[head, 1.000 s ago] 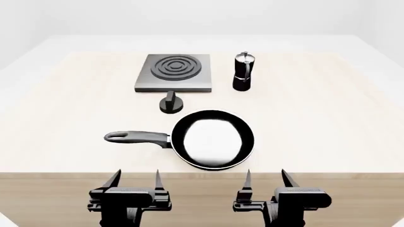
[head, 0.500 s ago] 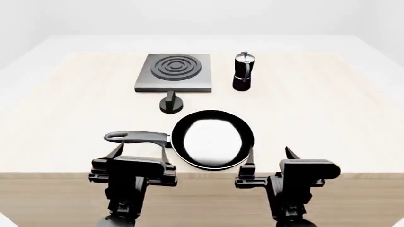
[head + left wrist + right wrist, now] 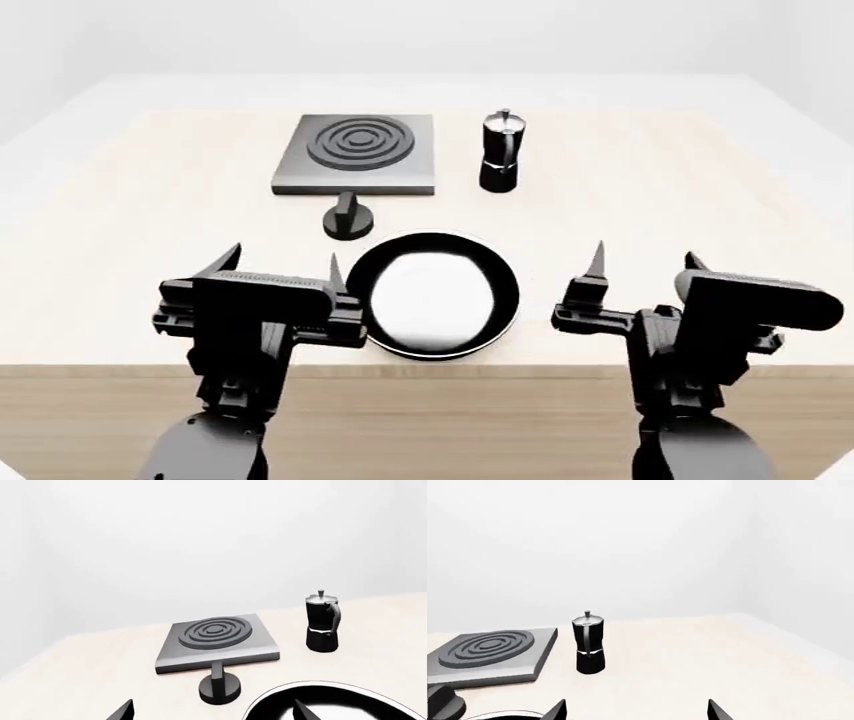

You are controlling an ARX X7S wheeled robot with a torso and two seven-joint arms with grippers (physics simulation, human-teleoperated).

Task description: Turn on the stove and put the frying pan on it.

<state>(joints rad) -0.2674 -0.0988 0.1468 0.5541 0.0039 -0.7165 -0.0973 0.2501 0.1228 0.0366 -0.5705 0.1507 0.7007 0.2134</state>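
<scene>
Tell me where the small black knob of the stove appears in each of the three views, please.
Head view: the knob stands between the stove and the frying pan.
Left wrist view: the knob is low in the centre, before the stove.
Right wrist view: the knob is cut by the lower left edge.
Shared landmark: the moka pot.

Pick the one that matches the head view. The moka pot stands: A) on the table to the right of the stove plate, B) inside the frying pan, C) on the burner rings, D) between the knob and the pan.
A: the moka pot stands upright on the table just right of the stove, apart from it, with the frying pan nearer the robot.
</scene>
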